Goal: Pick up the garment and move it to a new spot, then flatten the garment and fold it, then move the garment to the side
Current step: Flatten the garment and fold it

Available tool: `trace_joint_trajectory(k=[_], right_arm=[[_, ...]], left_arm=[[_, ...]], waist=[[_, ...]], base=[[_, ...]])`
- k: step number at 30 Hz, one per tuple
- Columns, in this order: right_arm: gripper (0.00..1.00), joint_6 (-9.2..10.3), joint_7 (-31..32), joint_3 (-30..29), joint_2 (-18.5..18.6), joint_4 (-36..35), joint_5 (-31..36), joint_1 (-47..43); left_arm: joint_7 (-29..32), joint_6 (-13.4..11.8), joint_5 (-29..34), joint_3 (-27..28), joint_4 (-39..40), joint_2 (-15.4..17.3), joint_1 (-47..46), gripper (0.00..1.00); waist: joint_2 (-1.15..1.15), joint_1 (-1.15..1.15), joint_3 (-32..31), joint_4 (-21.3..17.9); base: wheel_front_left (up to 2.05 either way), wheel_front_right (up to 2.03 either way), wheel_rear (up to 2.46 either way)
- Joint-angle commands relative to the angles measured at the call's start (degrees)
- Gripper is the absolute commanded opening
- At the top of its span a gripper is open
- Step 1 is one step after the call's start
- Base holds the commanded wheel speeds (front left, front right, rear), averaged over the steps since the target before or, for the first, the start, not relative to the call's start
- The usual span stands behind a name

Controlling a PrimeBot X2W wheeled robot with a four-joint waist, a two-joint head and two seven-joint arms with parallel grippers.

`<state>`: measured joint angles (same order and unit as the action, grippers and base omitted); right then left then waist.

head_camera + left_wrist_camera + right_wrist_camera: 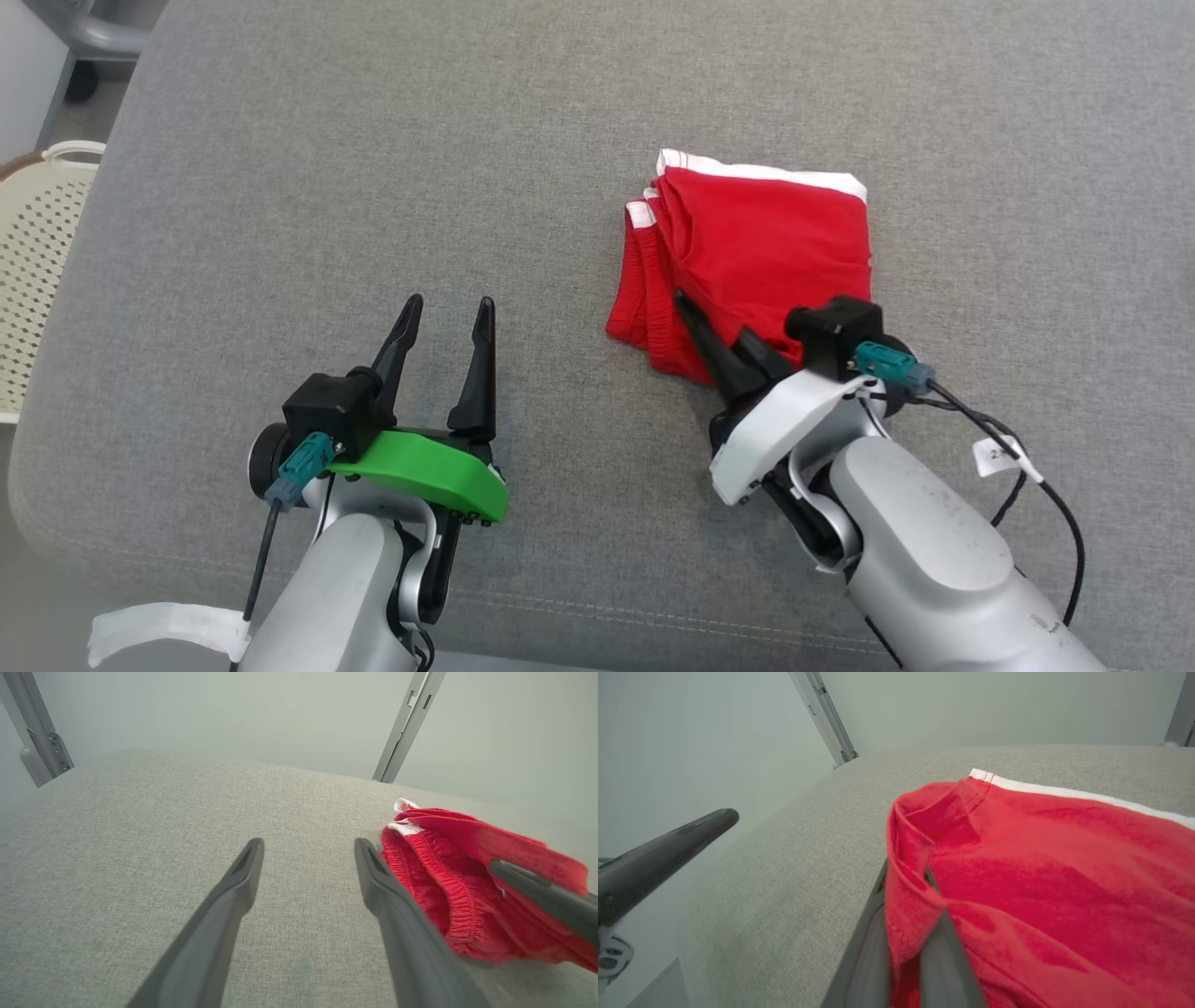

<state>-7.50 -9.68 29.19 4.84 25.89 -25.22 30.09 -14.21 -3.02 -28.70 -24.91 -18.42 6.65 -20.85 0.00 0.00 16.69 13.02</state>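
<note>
- Our right gripper (pixel 711 322) was pinched shut on the near left edge of the red garment (pixel 766 247), with a fold of cloth caught between its 2 fingers.
- How many layers it held we could not tell, since the fold hid them.
- Our left gripper (pixel 448 308) stood spread wide, holding nothing, over the grey cushion (pixel 373 168).
- The garment lay bunched and folded on the cushion to the right of the left gripper, its white trim along the far edge.

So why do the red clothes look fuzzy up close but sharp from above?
Head view: even light, red garment sharp, only faint shadows. Left wrist view: wide lens curves the grey cushion; the near jaws blur. Right wrist view: cloth sits too close, so it goes soft.
</note>
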Motion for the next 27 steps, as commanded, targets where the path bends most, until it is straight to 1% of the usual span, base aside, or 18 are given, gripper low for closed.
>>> trace_joint_trajectory(k=[1, 2, 6, 11, 14, 17, 21, 23, 27], right_arm=[[0.37, 0.03, -0.5, 1.0, -0.1, 0.9, -0.8, 0.9], [1.0, 0.02, -0.3, 1.9, -0.2, 1.8, -0.9, 1.3], [1.0, 0.02, -1.1, 7.2, 0.0, 2.6, -2.3, 2.4], [1.0, 0.02, -1.8, 13.2, 1.2, 0.6, -3.5, 2.0], [1.0, 0.02, -2.4, 15.8, 2.5, -2.3, -4.9, 0.7], [1.0, 0.03, -3.1, 15.9, 3.8, -4.8, -5.2, 0.0], [1.0, 0.02, -4.6, 10.3, 5.5, -10.2, -4.4, -3.4], [1.0, 0.02, -5.1, 4.9, 6.0, -12.6, -3.2, -5.5], [1.0, 0.02, -5.5, -7.2, 5.2, -16.9, 0.4, -9.8]], left_arm=[[-0.2, 0.0, -0.4, 0.1, 0.0, 0.1, 0.2, 1.0], [-0.3, -0.1, -0.4, 0.1, 0.0, 0.1, 0.2, 1.0], [-0.4, -0.4, -0.3, 0.3, -0.1, 0.4, 0.4, 1.0], [-0.5, -0.7, -0.3, 0.7, 0.2, 0.9, 0.1, 1.0], [-0.5, -1.1, -0.4, 0.9, 0.3, 1.2, 0.1, 1.0], [-0.4, -1.2, -0.4, 1.0, 0.3, 1.4, 0.3, 1.0], [-0.5, -1.8, -0.4, 1.6, 0.9, 2.2, 0.6, 1.0], [-0.6, -2.1, -0.2, 1.9, 1.4, 2.6, 0.7, 1.0], [-0.6, -2.7, 0.3, 2.7, 2.8, 3.3, 0.9, 1.0]], waist=[[0.0, 0.0, 0.2, 0.3], [0.0, 0.0, 0.3, 0.3], [0.0, 0.0, 0.4, -0.1], [0.0, 0.0, 0.6, -1.2], [0.0, 0.0, 0.4, -2.0], [0.0, 0.0, 0.3, -2.4], [0.0, 0.0, -0.3, -3.7], [0.0, 0.0, -0.6, -4.3], [0.0, 0.0, -1.0, -5.4]], base=[[0.0, 0.0, 0.0], [0.0, 0.0, 0.0], [0.0, 0.0, 0.0], [0.0, 0.0, 0.0], [0.0, 0.0, 0.0], [0.0, 0.0, 0.0], [0.0, 0.0, 0.0], [0.0, 0.0, 0.0], [0.0, 0.0, 0.0]])
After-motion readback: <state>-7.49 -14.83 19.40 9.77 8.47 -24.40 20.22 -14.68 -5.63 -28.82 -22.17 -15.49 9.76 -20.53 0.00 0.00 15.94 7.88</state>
